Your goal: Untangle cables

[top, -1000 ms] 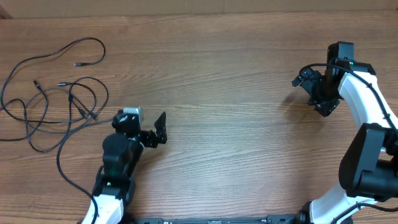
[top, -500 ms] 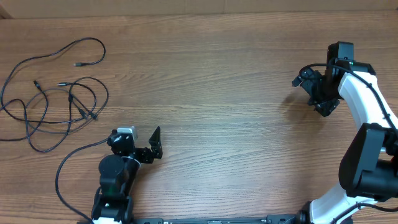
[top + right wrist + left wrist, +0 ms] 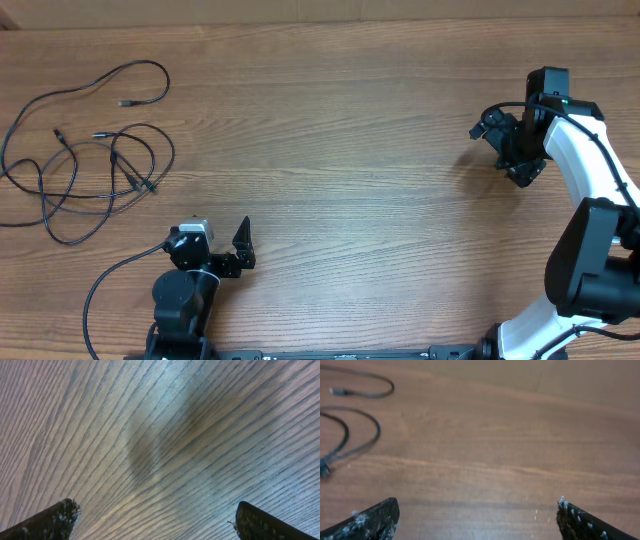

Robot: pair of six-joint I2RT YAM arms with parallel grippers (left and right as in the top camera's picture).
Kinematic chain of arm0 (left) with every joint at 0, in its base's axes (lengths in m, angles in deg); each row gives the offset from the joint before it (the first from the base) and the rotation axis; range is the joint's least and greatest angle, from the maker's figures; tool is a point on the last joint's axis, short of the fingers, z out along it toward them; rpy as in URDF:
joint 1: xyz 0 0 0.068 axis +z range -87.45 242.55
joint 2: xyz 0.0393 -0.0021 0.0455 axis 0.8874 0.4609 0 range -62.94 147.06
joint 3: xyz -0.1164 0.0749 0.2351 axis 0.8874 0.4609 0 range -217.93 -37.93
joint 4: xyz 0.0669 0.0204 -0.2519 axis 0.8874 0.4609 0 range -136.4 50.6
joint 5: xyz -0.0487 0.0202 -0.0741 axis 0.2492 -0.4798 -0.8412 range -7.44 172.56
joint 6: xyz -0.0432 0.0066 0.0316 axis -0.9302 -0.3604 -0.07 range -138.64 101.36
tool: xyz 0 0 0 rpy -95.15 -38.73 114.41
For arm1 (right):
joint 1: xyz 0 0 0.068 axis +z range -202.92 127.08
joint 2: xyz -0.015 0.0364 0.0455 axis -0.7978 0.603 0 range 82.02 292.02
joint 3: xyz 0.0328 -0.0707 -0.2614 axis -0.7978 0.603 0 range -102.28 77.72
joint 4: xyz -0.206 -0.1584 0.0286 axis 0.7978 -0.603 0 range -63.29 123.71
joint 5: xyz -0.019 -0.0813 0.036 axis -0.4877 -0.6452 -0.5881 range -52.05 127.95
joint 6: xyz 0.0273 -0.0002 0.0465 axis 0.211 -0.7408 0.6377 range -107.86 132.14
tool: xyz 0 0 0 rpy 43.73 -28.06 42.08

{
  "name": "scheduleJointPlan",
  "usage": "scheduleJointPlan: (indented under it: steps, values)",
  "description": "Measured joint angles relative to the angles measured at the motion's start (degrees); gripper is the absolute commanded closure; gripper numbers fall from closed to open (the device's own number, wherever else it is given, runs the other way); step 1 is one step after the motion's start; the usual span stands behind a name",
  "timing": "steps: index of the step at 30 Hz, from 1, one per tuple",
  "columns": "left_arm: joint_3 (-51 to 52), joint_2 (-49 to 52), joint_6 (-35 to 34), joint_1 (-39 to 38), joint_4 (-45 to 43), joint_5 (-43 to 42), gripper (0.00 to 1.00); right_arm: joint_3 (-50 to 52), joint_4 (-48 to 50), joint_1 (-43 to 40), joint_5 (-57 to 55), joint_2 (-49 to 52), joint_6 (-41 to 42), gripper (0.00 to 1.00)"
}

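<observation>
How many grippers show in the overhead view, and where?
2. The left gripper sits low in the frame, below and right of the cables. The right gripper is at the far right, higher up. Both are open and hold nothing.

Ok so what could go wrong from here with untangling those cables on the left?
1. The cables lie in overlapping loops; pulling one strand could tighten the crossings instead of freeing them.
2. The right gripper stands open far across the table, so the open left gripper may work alone and drag the whole bundle.
3. One loop runs past the overhead view's left edge; a tug might slide it out of reach.
</observation>
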Motion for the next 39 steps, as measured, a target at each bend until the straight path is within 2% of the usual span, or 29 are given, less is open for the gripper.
scheduleJointPlan:
  steps: [8,18,39]
  values:
    - [0.0,-10.3,4.9,0.0,0.2,1.0,0.0,0.0,0.0,0.0,0.0,0.0,0.0,0.0]
    - [0.0,-11.3,11.7,0.0,0.2,2.1,0.0,0.0,0.0,0.0,0.0,0.0,0.0,0.0]
    - [0.0,-11.3,12.5,0.0,0.2,2.3,0.0,0.0,0.0,0.0,0.0,0.0,0.0,0.0]
